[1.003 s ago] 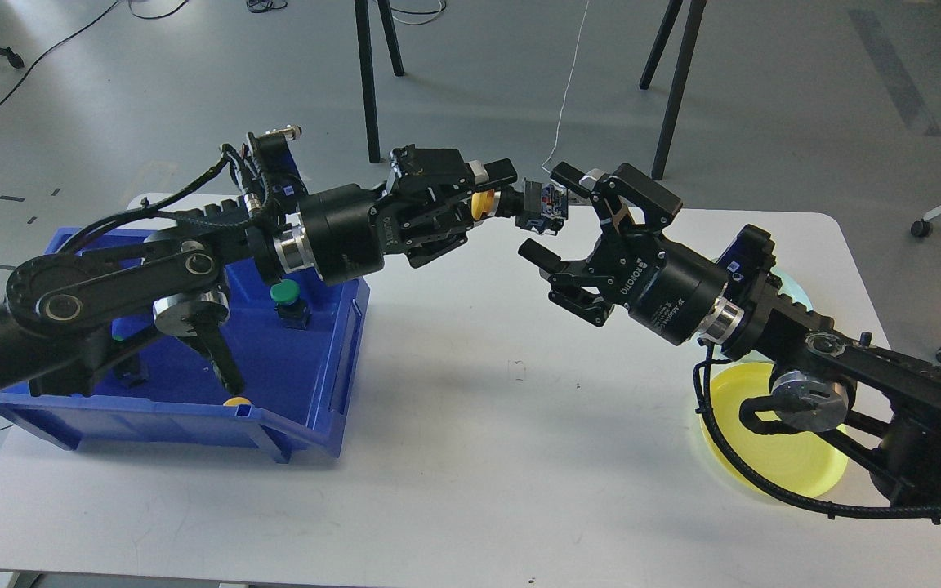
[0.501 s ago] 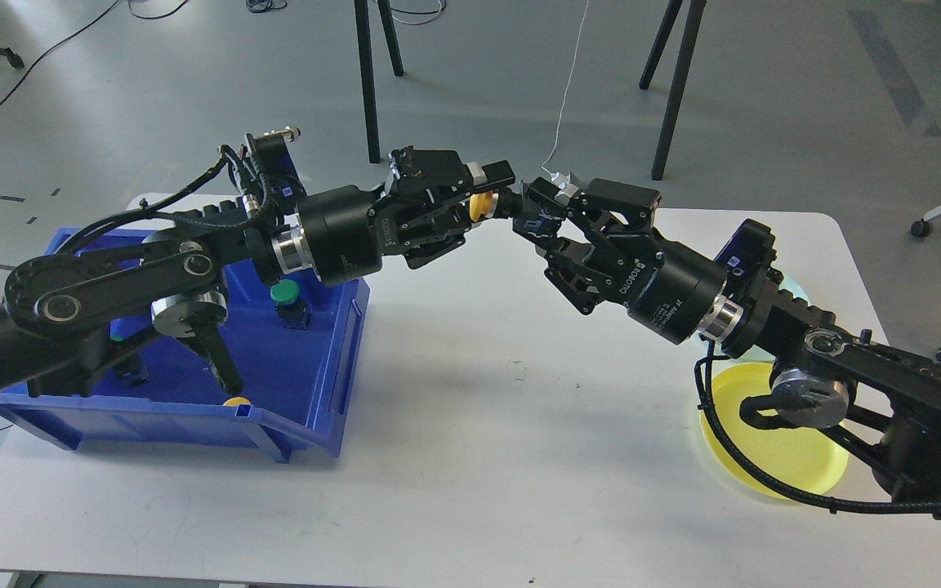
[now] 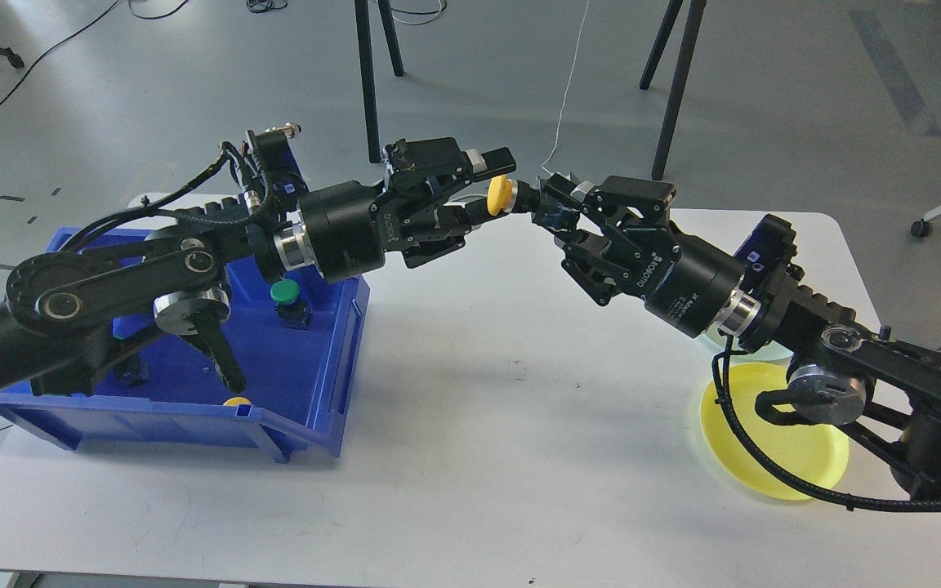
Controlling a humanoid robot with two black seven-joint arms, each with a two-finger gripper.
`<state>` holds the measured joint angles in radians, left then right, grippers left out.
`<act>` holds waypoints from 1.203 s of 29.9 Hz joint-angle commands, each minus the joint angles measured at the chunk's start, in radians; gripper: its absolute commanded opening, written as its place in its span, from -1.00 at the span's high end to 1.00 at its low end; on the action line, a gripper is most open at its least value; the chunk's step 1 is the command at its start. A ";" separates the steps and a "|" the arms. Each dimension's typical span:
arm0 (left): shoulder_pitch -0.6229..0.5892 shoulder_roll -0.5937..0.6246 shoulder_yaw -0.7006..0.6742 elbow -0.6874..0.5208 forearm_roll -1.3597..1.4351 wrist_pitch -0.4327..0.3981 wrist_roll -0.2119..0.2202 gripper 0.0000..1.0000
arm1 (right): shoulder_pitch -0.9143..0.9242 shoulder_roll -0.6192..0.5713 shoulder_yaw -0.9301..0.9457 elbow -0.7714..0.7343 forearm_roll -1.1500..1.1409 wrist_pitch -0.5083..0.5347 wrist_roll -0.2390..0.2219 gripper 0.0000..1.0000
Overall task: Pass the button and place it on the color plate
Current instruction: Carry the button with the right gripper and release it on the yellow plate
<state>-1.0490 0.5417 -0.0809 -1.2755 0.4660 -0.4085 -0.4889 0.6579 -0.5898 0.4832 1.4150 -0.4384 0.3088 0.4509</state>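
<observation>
Right gripper (image 3: 556, 214) pinches yellow button (image 3: 501, 196) body; left gripper (image 3: 493, 181) fingers spread, button cap between them. Yellow plate (image 3: 797, 469) at 4 o'clock, blue bin (image 3: 315, 384) at 9.

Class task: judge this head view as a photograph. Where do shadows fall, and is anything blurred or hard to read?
Head view: soft, even light; faint arm shadows on the white table; darker shade beside the blue bin. Sharp throughout. The yellow button reads clearly; the black right gripper around its body is hard to read.
</observation>
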 commanded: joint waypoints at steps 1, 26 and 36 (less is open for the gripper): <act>0.001 -0.002 0.001 0.001 -0.001 0.001 0.000 -0.78 | -0.046 -0.068 0.028 0.002 -0.003 -0.019 0.002 0.99; 0.001 -0.002 0.001 0.001 -0.004 0.000 0.000 -0.83 | -0.541 -0.324 -0.080 -0.106 -0.385 -0.752 0.023 0.93; 0.000 -0.002 0.001 0.001 -0.004 0.000 0.000 -0.85 | -0.540 -0.294 -0.118 -0.159 -0.385 -0.754 0.023 0.42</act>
<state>-1.0492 0.5400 -0.0796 -1.2747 0.4615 -0.4082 -0.4886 0.1184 -0.8967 0.3659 1.2696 -0.8249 -0.4449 0.4740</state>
